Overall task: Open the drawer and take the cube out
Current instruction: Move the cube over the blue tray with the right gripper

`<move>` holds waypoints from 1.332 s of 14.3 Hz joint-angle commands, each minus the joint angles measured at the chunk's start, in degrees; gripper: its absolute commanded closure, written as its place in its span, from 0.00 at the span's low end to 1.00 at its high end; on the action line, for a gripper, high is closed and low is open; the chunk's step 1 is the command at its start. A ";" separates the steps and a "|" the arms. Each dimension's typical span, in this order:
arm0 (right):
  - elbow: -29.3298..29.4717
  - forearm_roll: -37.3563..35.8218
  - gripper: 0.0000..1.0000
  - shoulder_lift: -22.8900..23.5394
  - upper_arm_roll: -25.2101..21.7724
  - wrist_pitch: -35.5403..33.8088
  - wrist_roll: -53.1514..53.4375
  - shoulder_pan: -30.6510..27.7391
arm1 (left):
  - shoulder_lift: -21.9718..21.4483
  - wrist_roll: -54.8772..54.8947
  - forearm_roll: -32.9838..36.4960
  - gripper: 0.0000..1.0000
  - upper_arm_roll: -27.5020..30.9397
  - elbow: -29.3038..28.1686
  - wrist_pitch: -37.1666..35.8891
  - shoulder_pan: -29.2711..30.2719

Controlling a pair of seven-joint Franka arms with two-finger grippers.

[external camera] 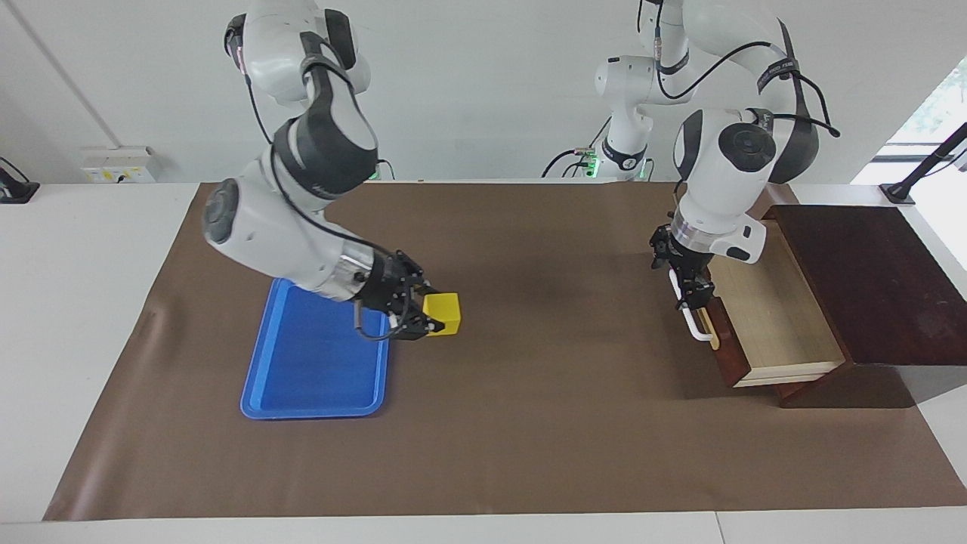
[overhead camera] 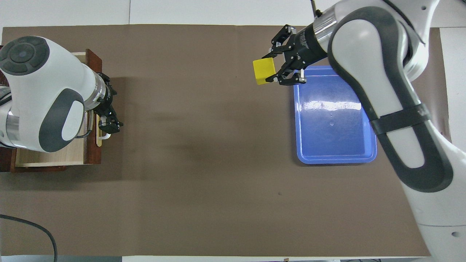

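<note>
The small yellow cube is clamped between the fingers of my right gripper, which is shut on it. It hangs over the brown mat, just beside the long edge of the blue tray. The dark wooden drawer stands pulled out of its box, its pale interior showing nothing inside. My left gripper hangs open over the drawer's white bar handle; I cannot tell whether it touches it.
The flat blue tray lies toward the right arm's end of the table with nothing in it. A brown mat covers most of the tabletop between tray and drawer.
</note>
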 commanded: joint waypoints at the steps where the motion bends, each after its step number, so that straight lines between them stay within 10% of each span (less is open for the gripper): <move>1: -9.49 1.29 1.00 -4.70 0.59 1.50 -4.33 -3.26 | -1.41 3.55 0.29 0.00 -0.49 -2.11 2.80 2.41; 8: -36.22 4.62 1.00 -13.93 0.50 11.61 -22.16 -9.51 | -1.32 12.16 0.56 0.00 -0.49 -2.20 3.52 8.30; 19: -45.21 9.20 1.00 -13.42 0.50 18.21 -34.31 -10.04 | -1.94 24.20 0.56 0.00 -0.49 -3.52 4.04 16.83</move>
